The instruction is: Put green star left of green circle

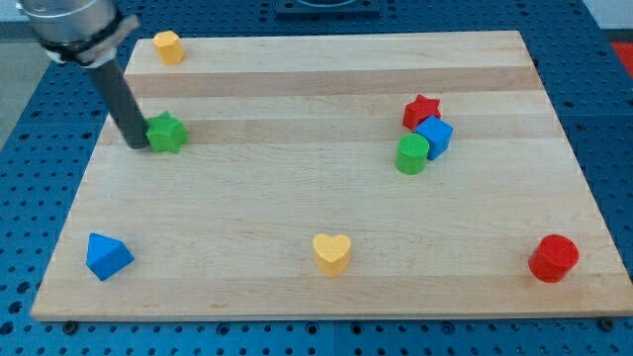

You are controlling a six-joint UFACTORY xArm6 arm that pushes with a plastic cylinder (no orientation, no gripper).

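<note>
Along the view's left edge of the pale wooden board (297,213), a blue triangular block (107,256) sits near the bottom corner, close to both the left and bottom edges. Above it, my tip (137,145) rests on the board just at the left side of the green star-shaped block (166,132), touching it or very nearly so (the dark rod's end blends into the star's shadow, so I cannot tell which). Being a bare rod, my tool grasps nothing; it only stands beside the star. That star lies in the upper left part of the board, not far from the left edge, with a small yellow block (168,45) of unclear shape near the top edge above it.

Between the star and the group on the right stretches a broad bare run of wood. Lower down, near the bottom edge around the middle, sits a yellow heart-shaped block (332,253), well apart from everything else.

Right of centre, the green round cylinder block (412,154) stands with open board on its left side. Just beside it, up and to the right, is a blue cube-like block (434,136), touching or almost touching it, and a red star-shaped block (421,109) sits just above the blue one. Toward the bottom right corner stands a red round cylinder block (553,258), near the right and bottom edges.
</note>
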